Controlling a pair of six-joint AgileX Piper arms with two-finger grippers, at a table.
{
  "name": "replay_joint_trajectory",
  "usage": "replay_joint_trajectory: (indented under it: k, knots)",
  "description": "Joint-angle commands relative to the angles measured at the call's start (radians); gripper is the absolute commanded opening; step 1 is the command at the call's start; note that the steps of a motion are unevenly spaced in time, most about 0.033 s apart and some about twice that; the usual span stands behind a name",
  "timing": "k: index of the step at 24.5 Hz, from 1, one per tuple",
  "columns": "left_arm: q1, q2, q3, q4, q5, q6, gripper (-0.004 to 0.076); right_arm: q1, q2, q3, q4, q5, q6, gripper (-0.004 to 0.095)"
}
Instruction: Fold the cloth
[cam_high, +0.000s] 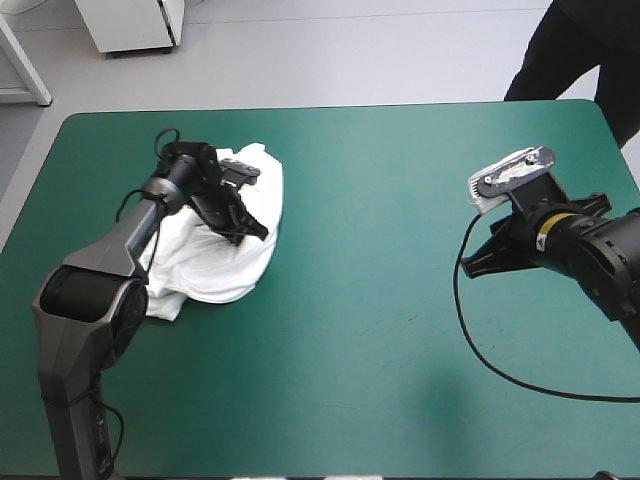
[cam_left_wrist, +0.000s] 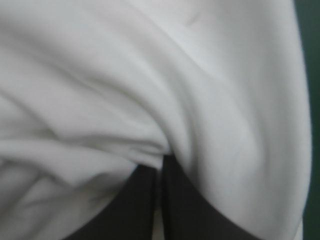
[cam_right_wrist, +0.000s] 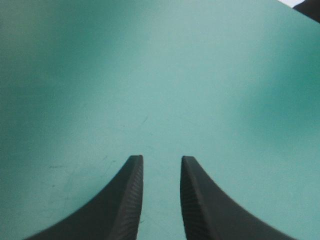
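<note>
White T-shirt (cam_high: 225, 262) lies as a crumpled heap on the teal-green desk (cam_high: 370, 330), in its left half and nearer the far edge than the near one.

The left arm (cam_high: 110, 245) rises from the near-left side of the T-shirt, bends at an elbow and reaches forward over the heap. Its wrist tips down so that the left jaws press into the upper folds. In the left wrist view the two black fingers (cam_left_wrist: 135, 210) stand together in one narrow arch with a thin pale strip of cloth between them, clamped on the T-shirt (cam_left_wrist: 150, 75). White folds drape over the tip and hide it. Cloth fills almost that whole view, so no hem, sleeve or collar can be made out. Only a sliver of the desk (cam_left_wrist: 311, 100) shows beside it.

The right arm (cam_high: 590, 240) is well apart from the T-shirt, off to the heap's right, with its wrist turned toward the heap. The right jaws are apart and hold nothing. The right wrist view shows both fingers (cam_right_wrist: 125, 200) with a clear gap between them and bare desk (cam_right_wrist: 150, 75) ahead. That gap is hard to judge in the high view, where the fingers (cam_high: 490, 255) overlap.

Only the high view shows both arms and the heap's outline, part of which lies under the left arm.
</note>
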Motion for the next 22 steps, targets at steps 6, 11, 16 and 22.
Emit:
replay_joint_trajectory:
  k: [6,11,16,22]
  knots:
    - [-0.400,-0.029,-0.075,-0.161,0.097,0.015,-0.0022,0.001,-0.016,0.020,-0.028,0.050,0.019,0.0253]
    - [-0.521,-0.029,-0.132,-0.209,0.106,0.035,-0.0022,0.001,-0.016,0.020,-0.047,0.056,0.019,0.0252]
    - [-0.515,-0.056,-0.134,-0.188,0.113,0.025,0.0014,0.001,-0.016,0.020,-0.045,0.056,0.019,0.0252]
    - [-0.488,-0.164,-0.134,-0.167,0.114,-0.005,0.0337,0.001,-0.016,0.020,-0.047,0.054,0.019,0.0252]
